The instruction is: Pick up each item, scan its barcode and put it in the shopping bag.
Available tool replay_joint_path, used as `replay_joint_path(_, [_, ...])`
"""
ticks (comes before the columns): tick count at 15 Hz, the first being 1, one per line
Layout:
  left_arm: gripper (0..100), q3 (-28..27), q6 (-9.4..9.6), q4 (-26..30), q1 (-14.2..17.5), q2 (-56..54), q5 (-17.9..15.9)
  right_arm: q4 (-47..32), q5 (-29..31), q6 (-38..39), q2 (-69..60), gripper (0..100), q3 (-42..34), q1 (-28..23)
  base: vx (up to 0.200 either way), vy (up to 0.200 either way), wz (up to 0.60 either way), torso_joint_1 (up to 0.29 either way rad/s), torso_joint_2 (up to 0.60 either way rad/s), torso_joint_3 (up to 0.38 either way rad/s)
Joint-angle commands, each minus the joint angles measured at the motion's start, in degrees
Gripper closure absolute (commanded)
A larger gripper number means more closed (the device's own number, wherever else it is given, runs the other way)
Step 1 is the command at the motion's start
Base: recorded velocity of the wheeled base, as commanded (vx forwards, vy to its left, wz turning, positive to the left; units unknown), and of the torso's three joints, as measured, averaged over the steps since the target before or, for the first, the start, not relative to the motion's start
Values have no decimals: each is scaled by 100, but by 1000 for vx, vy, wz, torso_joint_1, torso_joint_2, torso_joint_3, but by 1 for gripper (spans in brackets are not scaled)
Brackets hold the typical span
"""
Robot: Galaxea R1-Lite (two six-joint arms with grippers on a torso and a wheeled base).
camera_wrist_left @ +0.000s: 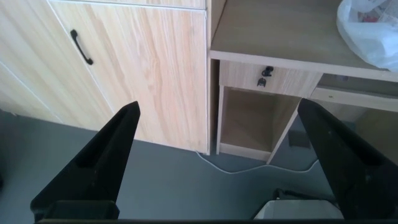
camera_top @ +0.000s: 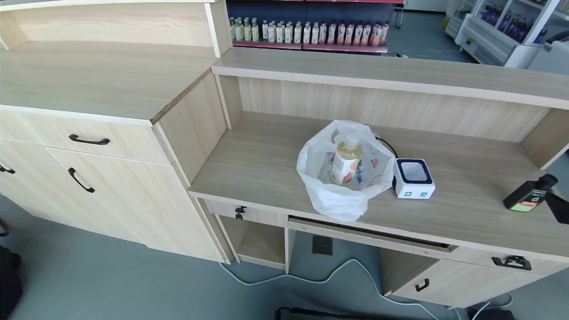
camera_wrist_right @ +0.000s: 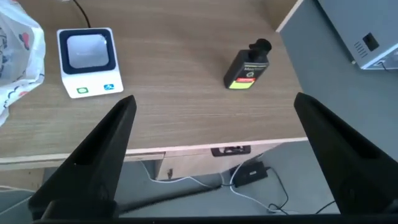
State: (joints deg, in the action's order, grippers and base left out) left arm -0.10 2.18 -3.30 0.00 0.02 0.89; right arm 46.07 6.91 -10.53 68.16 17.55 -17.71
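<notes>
A white shopping bag [camera_top: 331, 195] stands open on the wooden counter [camera_top: 262, 164], with a pale yellow drink bottle [camera_top: 347, 159] upright inside it. Right beside the bag sits a white scanner [camera_top: 414, 178] with a dark blue window, which also appears in the right wrist view [camera_wrist_right: 88, 61]. A dark bottle with a green and red label [camera_top: 528, 194] stands on the counter near its right end. My right gripper [camera_wrist_right: 211, 162] is open, hovering off the counter's front edge, short of the dark bottle [camera_wrist_right: 247, 67]. My left gripper [camera_wrist_left: 217, 162] hangs open above the floor by the cabinet, with the bag [camera_wrist_left: 372, 31] far off.
A taller cabinet with black handles [camera_top: 89, 141] stands to the left of the counter. A raised ledge [camera_top: 391, 71] runs along the back. Below are a drawer lock with a key [camera_wrist_left: 265, 73], an open cubby [camera_top: 262, 242] and cables on the floor [camera_top: 338, 271].
</notes>
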Motion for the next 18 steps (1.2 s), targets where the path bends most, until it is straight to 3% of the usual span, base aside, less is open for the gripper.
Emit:
replay_joint_path(1, [0,1,-7,5,0,-2,-1,16,-14,-10,119,0,46,-347,0,0,0,0,0,0])
replay_joint_path(4, [0,1,-7,5,0,-2,-1,25,-14,-19,400,0,196,-813,0,0,0,0,0,0])
replay_joint_path(8, [0,1,-7,-4,0,-2,-1,34,-6,-45,602,0,407,-1015,0,0,-150,1,1,-1])
replay_joint_path(10, [0,1,-7,5,0,-2,-1,34,-6,-10,1059,0,916,-1243,0,0,-600,-2,5,0])
replay_joint_path(14, [0,1,-7,5,0,-2,-1,34,3,-98,2518,0,2024,-2043,0,0,0,0,0,0])
replay_joint_path(16, [0,1,-7,5,0,-2,-1,16,29,-458,3362,0,2490,-2404,0,0,0,0,0,0])
replay_joint_path(18, [0,1,-7,5,0,-2,-1,-247,-6,-792,3845,0,2885,-2430,0,0,0,0,0,0])
